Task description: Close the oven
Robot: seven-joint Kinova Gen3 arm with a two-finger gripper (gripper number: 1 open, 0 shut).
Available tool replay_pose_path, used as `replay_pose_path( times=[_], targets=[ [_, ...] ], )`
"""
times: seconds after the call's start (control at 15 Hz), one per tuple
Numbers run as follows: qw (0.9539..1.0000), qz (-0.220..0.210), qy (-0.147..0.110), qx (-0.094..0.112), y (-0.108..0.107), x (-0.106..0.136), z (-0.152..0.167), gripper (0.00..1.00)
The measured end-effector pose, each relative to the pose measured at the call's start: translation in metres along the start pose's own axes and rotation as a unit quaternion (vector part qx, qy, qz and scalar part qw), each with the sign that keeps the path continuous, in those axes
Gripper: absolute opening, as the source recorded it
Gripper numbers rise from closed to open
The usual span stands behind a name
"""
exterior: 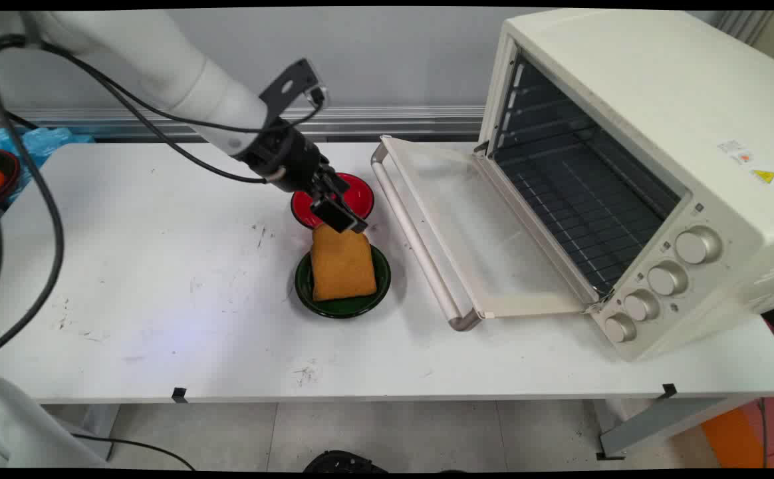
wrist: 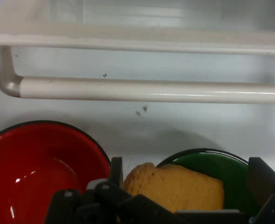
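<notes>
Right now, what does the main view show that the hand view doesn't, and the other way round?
Only the main view shows the whole toaster oven, its wire rack and knobs, the white table's full spread and the arm's black cables.

Only the hand view shows the fingers standing wide apart, either side of the toast's end.

Both show the gripper, the toast lying in the green bowl, the empty red bowl beside it, and the oven door's handle.
</notes>
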Motion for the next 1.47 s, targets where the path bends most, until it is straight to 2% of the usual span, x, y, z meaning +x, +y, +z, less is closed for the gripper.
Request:
replay_pose_path(
  times=[0.6, 1.0, 1.07, 1.47],
  targets=[
    [0.9996, 0.02, -0.008, -0.019, -0.008, 0.007, 0.061, 1.0],
    [0.9992, 0.029, -0.008, -0.026, -0.011, 0.008, 0.088, 1.0],
    [0.9992, 0.03, -0.008, -0.027, -0.011, 0.008, 0.091, 0.0],
    [0.9991, 0.033, -0.005, -0.025, -0.014, 0.008, 0.108, 0.0]
  ],
)
